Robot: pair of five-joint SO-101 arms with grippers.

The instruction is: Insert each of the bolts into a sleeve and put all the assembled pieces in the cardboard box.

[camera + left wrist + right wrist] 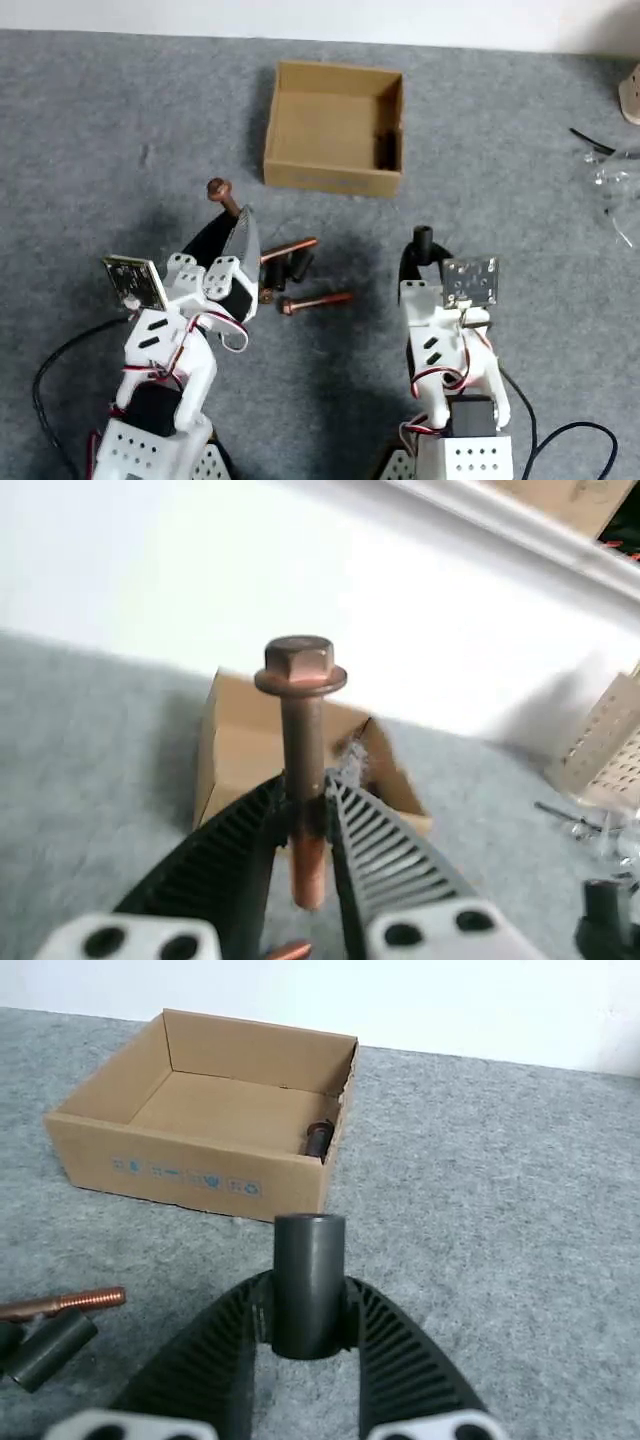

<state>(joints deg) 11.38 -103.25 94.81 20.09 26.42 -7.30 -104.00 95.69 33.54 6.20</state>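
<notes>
My left gripper (305,815) is shut on a copper bolt (301,770), held upright with its hex head up; in the high view this bolt (224,196) sticks out past the left gripper (240,232). My right gripper (305,1310) is shut on a dark sleeve (308,1280), held upright; the high view has that sleeve (423,243) at the right gripper (420,262). Three more bolts (290,249) (316,301) and two dark sleeves (300,266) lie on the carpet between the arms. The cardboard box (335,125) stands beyond them, with one assembled piece (318,1140) in a corner.
Grey carpet (520,200) covers the table. Clear plastic bits and a black wire (605,165) lie at the far right, a pale object (630,95) at the right edge. A white wall runs behind the box.
</notes>
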